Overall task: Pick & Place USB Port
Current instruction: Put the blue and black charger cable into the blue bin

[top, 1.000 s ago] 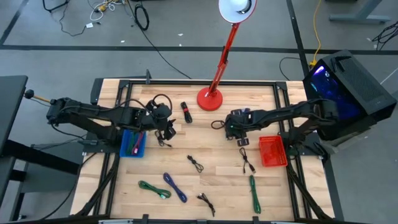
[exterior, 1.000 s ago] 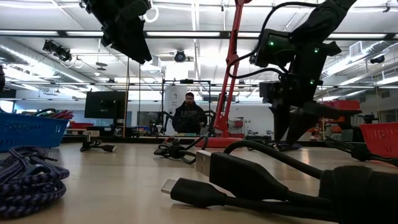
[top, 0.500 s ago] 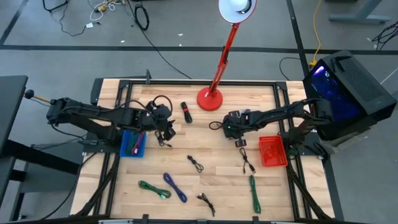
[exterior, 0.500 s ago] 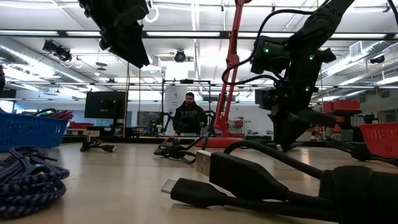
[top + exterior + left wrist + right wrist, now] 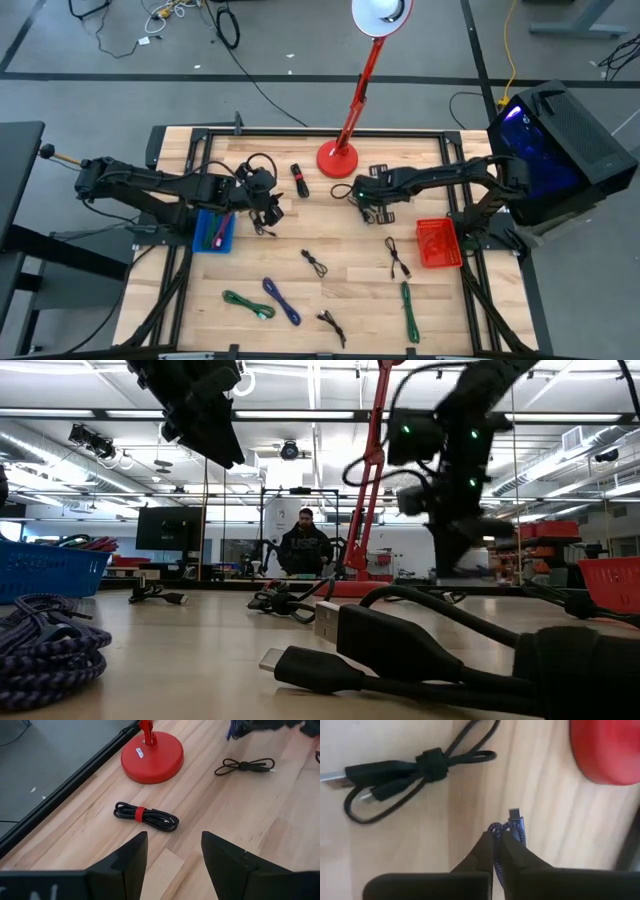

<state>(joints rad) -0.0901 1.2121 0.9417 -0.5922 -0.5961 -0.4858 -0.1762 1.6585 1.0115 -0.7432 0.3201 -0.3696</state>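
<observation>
While your right tool [image 5: 496, 846] pinches the blue cable [image 5: 512, 827] above the table [image 5: 340, 250] near the lamp base [image 5: 337, 159], it must go in the blue basket; your left tool [image 5: 172, 852] waits open

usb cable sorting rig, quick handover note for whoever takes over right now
Right gripper: shut on a blue braided cable, above the table near the red lamp base, with a bundled black cable lying beside it.
Left gripper: open, holding nothing, above the table next to the blue bin.
Done: the blue bin holds some cables; what is in the red bin cannot be made out.
Left: bin the held cable, then the several cables loose on the table.
</observation>
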